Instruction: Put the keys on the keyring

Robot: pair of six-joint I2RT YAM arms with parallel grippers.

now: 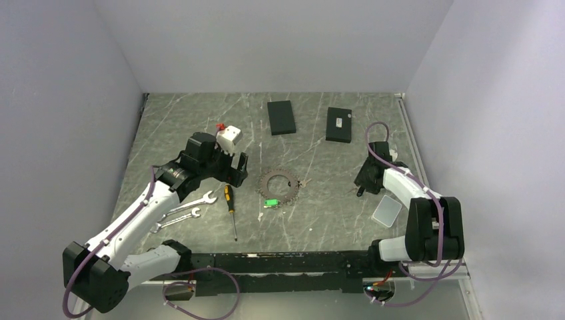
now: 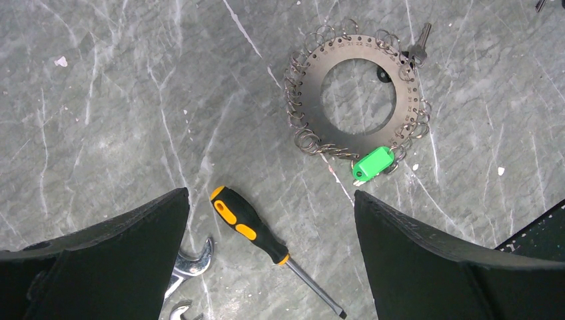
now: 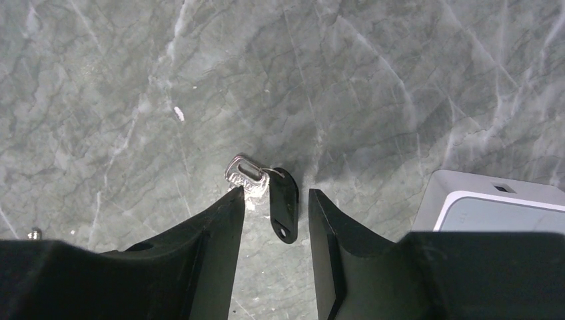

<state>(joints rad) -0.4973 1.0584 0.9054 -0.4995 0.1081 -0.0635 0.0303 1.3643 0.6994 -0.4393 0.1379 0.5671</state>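
Observation:
The keyring (image 1: pixel 266 181) is a flat grey metal ring with small wire loops and a green tag (image 1: pixel 271 204), lying mid-table. The left wrist view shows the keyring (image 2: pixel 308 93), its tag (image 2: pixel 373 163) and a silver key (image 2: pixel 418 48) at its rim. My left gripper (image 1: pixel 236 170) hovers open to the left of it, and in its own view the left gripper (image 2: pixel 270 193) has nothing between its jaws. My right gripper (image 1: pixel 363 183) is down at the table on the right. In its wrist view, the right gripper (image 3: pixel 276 191) straddles a black-headed key (image 3: pixel 284 203) joined to a silver piece (image 3: pixel 245 175), with gaps showing.
A black-and-yellow screwdriver (image 1: pixel 230 207) (image 2: pixel 253 230) and two silver wrenches (image 1: pixel 190 207) (image 2: pixel 190 263) lie under the left arm. Two black boxes (image 1: pixel 281 117) (image 1: pixel 339 125) sit at the back. A white block (image 1: pixel 228 137) is mounted on the left wrist. A white box (image 1: pixel 387 211) (image 3: pixel 493 207) with a grey top lies beside the right gripper.

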